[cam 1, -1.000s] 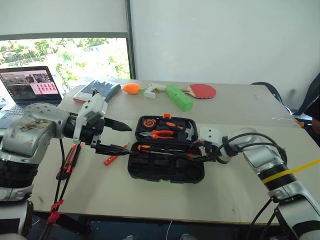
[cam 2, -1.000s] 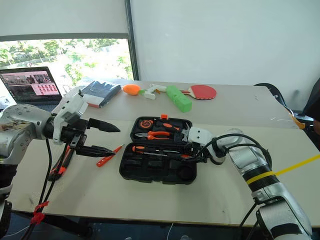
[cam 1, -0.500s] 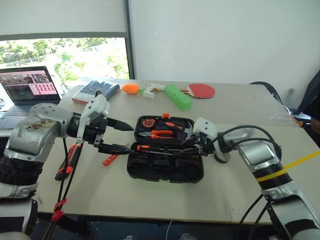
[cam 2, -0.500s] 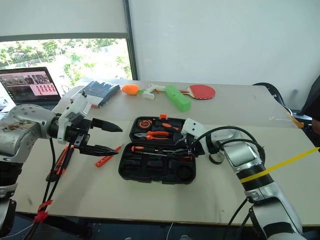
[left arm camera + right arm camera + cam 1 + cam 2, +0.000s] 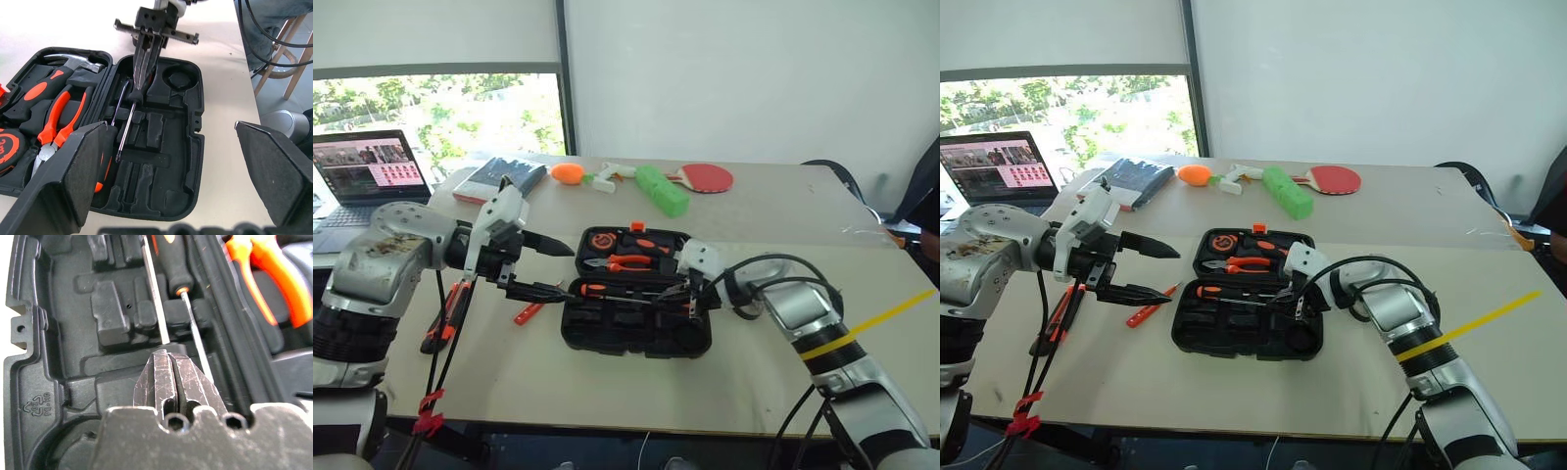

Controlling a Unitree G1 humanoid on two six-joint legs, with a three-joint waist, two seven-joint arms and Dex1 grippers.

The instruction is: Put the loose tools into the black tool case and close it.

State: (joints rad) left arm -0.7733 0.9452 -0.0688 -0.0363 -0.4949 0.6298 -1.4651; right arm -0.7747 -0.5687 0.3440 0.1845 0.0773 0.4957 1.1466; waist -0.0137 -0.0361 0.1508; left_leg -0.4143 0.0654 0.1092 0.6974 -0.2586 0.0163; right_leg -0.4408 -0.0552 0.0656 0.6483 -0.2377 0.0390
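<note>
My right gripper (image 5: 143,78), fingers pressed together, nips the black handle end of a screwdriver (image 5: 128,120) lying in the near half of the open black tool case (image 5: 636,328). My left gripper (image 5: 548,266) hovers spread wide beside the case's left edge, above a small orange screwdriver (image 5: 530,311) on the table (image 5: 607,392)

The laptop (image 5: 367,176) runs off the frame's left edge. The right pincer (image 5: 172,382) hides one screwdriver's (image 5: 155,293) handle end.
</note>
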